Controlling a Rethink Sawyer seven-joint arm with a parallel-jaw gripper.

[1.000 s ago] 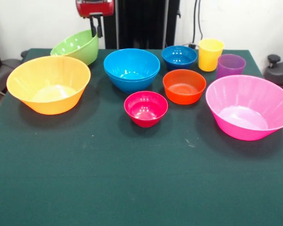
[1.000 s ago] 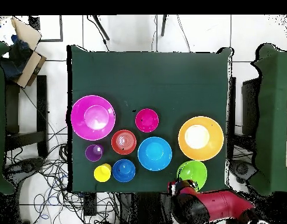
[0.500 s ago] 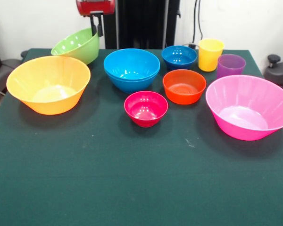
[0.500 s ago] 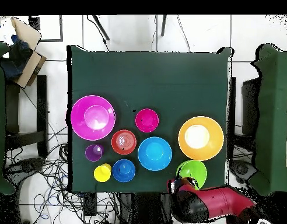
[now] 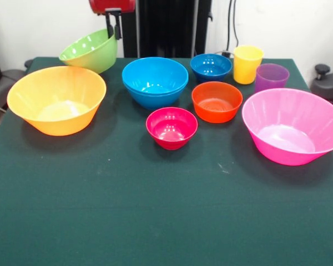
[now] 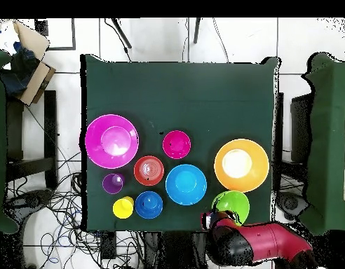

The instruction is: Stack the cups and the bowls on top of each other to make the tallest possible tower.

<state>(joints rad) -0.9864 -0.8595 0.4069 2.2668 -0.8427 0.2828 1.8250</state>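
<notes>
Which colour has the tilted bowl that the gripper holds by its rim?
Green; the front view shows it best, below the gripper.

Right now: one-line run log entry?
phase: lifting | gripper: shut on green bowl rim, bowl tilted | tower: not started | light blue bowls: nested

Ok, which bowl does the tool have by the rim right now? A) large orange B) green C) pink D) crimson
B: the tool is shut on the far rim of the green bowl, which sits tilted at the table's far edge.

green bowl tilted, other bowls upright
</notes>
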